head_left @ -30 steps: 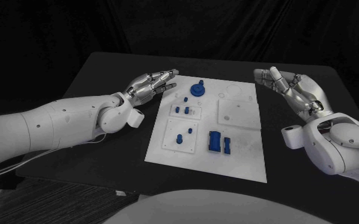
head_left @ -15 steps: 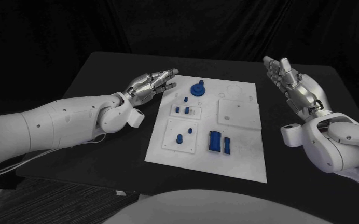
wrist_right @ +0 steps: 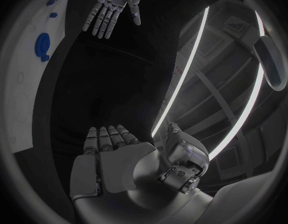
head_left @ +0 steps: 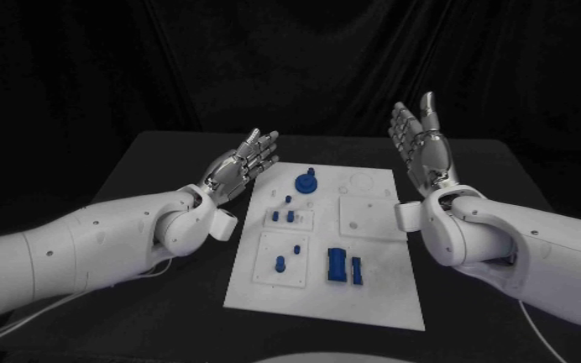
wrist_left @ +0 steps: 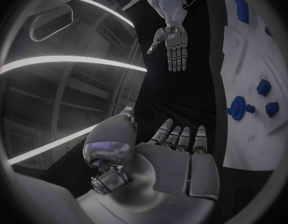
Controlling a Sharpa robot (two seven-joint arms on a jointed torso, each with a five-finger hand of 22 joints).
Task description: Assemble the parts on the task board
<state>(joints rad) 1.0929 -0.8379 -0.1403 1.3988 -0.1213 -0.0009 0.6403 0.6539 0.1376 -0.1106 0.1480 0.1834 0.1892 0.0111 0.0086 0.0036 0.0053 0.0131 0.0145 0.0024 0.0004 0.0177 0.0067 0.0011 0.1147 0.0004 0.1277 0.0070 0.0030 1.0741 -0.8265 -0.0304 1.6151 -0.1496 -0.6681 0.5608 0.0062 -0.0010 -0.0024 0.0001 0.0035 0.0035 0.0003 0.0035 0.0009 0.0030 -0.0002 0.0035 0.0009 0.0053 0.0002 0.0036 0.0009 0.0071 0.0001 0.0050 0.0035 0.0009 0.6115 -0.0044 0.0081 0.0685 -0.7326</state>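
We see no readable writing. The flat white task board point(head_left: 363, 296) lies mid-desk point(head_left: 145, 170), carrying glossy blue parts: a round knobbed piece point(head_left: 306, 183), small pegs point(head_left: 282, 216) and two rectangular blocks point(head_left: 345, 268). Our metallic left hand point(head_left: 243, 164) and right hand point(head_left: 418, 140) hover beside it, fingers straight and apart, holding nothing.
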